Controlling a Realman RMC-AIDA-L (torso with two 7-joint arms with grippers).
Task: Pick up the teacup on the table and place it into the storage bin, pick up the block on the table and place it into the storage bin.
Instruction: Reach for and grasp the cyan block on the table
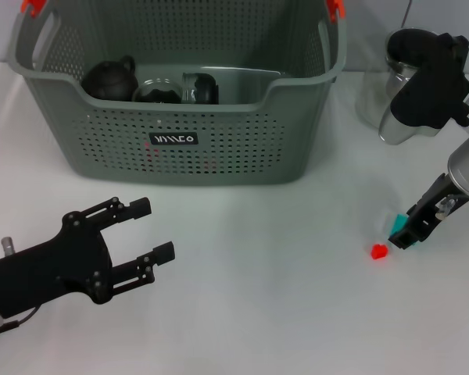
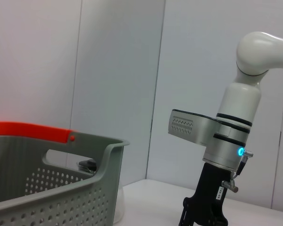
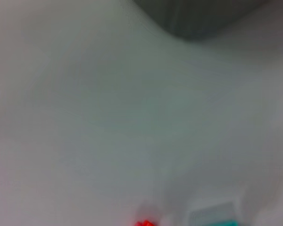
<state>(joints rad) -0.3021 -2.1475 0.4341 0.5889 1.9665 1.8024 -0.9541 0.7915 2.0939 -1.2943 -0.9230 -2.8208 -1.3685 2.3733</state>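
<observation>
A: Reaching low over the white table (image 1: 266, 234), the right gripper (image 1: 413, 229) sits at a small teal block (image 1: 396, 225), which shows just at its tip; whether its fingers have closed on that block cannot be told from here.

B: And the little red piece (image 1: 380, 251)?

A: It lies on the table just beside the teal block, apart from the gripper. The right wrist view shows both at its edge, red piece (image 3: 143, 223) and teal block (image 3: 212, 219), with a corner of the bin farther off.

B: Where is the bin?

A: The large grey-green perforated plastic storage bin (image 1: 180, 144) with orange handle clips stands at the far side of the table, well apart from the block. Dark round teaware already rests inside, including a small black pot (image 1: 109, 78), so the teacup part looks done, though no single cup can be made out for certain.

B: The left arm?

A: The left gripper (image 1: 144, 234) hangs near the front of the table, fingers spread wide and empty, seemingly parked to keep the path to the bin free. A glass and metal jug (image 1: 402, 94) stands behind the right arm.
</observation>
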